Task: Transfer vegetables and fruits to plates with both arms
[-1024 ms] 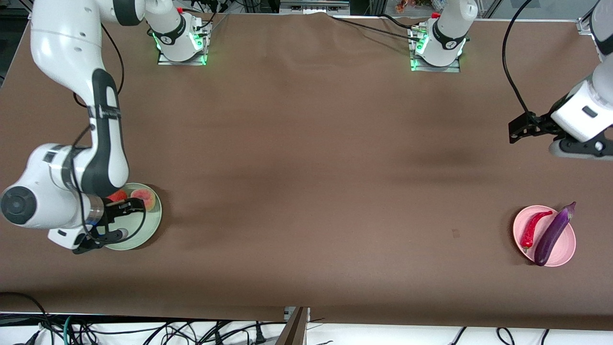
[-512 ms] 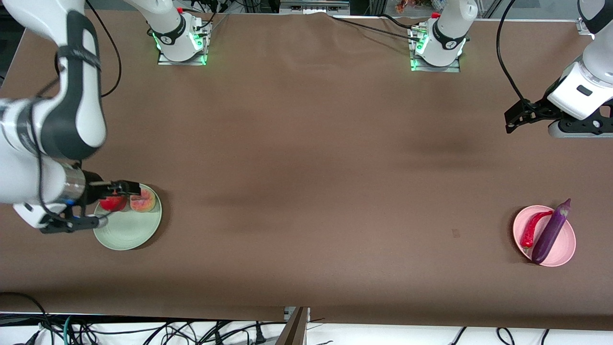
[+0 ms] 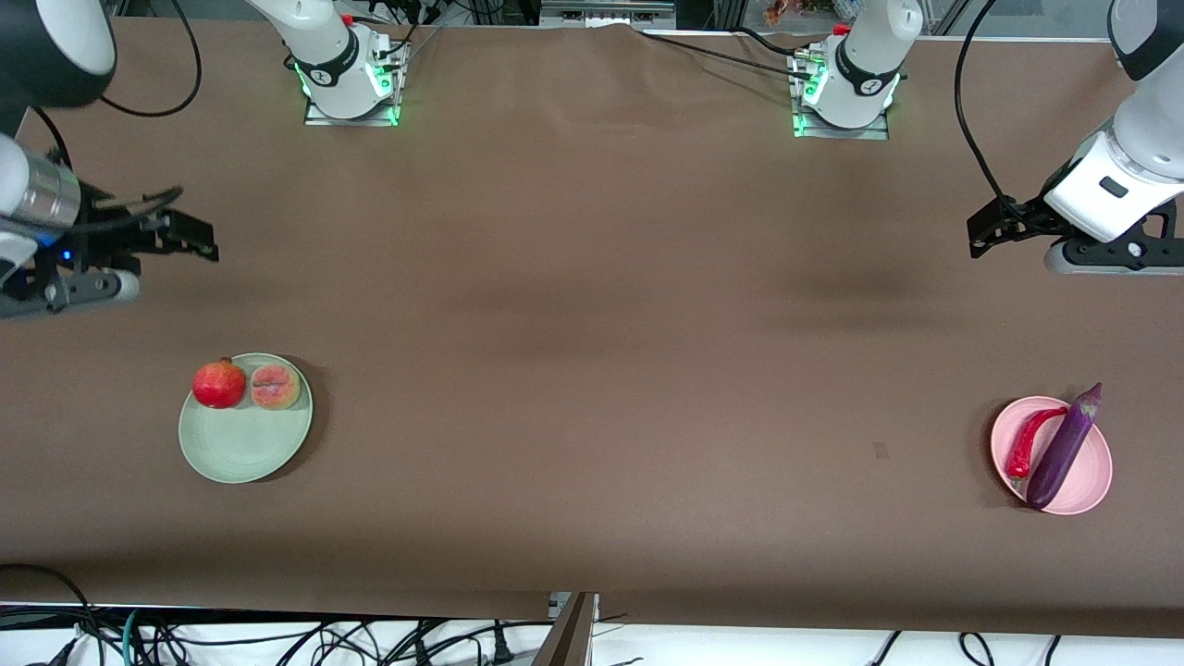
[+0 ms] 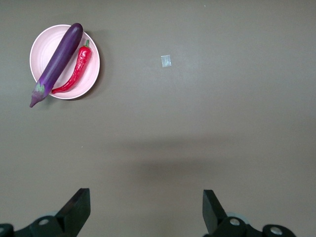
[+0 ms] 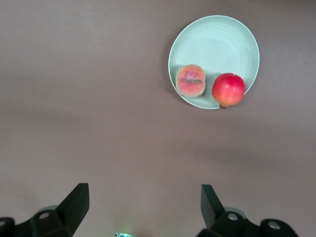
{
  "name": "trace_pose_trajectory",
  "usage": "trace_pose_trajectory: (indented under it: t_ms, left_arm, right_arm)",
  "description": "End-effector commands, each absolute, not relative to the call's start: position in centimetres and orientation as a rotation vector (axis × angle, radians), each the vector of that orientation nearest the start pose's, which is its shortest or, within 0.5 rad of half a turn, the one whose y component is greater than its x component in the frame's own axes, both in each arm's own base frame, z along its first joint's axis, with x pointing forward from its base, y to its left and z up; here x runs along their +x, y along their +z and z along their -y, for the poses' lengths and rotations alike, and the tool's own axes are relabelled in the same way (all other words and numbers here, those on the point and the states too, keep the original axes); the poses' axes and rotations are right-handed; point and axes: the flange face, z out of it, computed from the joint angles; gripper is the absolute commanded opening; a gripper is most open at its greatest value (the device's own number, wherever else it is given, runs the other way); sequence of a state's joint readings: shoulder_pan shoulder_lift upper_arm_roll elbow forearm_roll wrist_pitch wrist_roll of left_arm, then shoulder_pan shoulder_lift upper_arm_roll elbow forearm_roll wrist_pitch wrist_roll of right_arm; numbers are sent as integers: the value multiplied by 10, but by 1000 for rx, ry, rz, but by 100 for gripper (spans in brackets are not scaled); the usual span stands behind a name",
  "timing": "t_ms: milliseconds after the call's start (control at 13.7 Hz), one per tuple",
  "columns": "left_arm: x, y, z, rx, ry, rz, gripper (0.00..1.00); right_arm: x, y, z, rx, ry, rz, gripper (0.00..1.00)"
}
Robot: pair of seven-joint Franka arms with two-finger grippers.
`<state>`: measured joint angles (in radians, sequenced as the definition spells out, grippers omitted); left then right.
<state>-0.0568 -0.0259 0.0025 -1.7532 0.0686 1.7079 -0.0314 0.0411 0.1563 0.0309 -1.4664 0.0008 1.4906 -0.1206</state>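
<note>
On the tabletop [image 3: 592, 370], near the right arm's end, the green plate [image 3: 245, 449] carries pomegranate [image 3: 219, 385] and peach [image 3: 276, 387]; near the left arm's end, the pink plate [image 3: 1096, 476] carries eggplant [image 3: 1062, 450] and chili [image 3: 1027, 441]. Both claws, right [image 3: 199, 239] and left [image 3: 979, 239], hang released over bare tabletop.

Both arms are glossy white shells with dark grey joint bands; black cables loop from the upper links toward each wrist; green lights glow at both bases, each topped by a small red part; the right claw [image 3: 190, 236] and left claw [image 3: 982, 236] are black, two-fingered; just above the right claw sit a bare metal wrist ring and a blue light.
</note>
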Motion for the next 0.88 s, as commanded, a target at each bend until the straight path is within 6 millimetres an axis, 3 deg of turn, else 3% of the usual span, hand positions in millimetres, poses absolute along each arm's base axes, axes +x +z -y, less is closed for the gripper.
trace_pose_trajectory:
  t_ms: [0, 366, 805]
  left_arm:
    - [557, 571, 22, -3065, 37, -89, 100]
    - [557, 570, 22, -3073, 35, -86, 100]
    - [559, 570, 25, -3074, 28, -93, 100]
  right_arm:
    - [567, 599, -25, -3134, 153, 272, 100]
    - [554, 601, -29, -3132, 251, 249, 100]
    - [564, 604, -26, -3144, 232, 179, 100]
